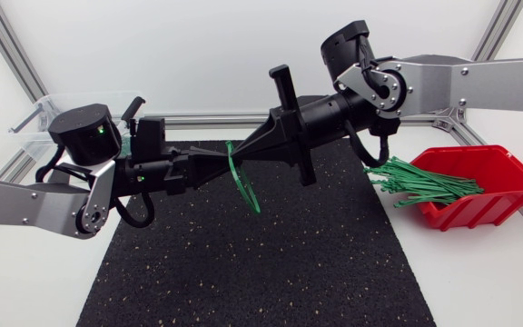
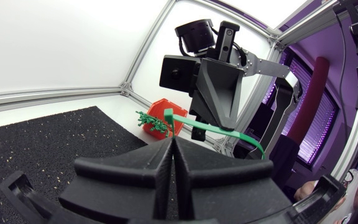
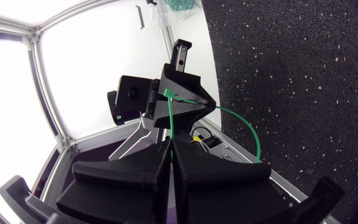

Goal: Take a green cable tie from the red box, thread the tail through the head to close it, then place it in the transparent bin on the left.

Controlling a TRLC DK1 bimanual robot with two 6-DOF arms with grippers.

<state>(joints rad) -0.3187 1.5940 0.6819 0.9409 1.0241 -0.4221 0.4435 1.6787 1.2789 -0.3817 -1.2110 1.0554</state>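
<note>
The left gripper (image 1: 214,167) is clenched on the tie (image 1: 246,189), its fingertips pressed together. The right gripper (image 1: 241,154) meets it nearly tip to tip and is clamped on the same tie. From where they meet, the green strap bows out in an arc toward 6 o'clock, held in the air over the mat (image 1: 271,263). The box (image 1: 502,195) sits at 3 o'clock off the mat's edge, with spare ties (image 1: 420,182) spilling from it toward 9 o'clock. The bin (image 1: 34,123) stands at 10 o'clock, behind the left arm.
</note>
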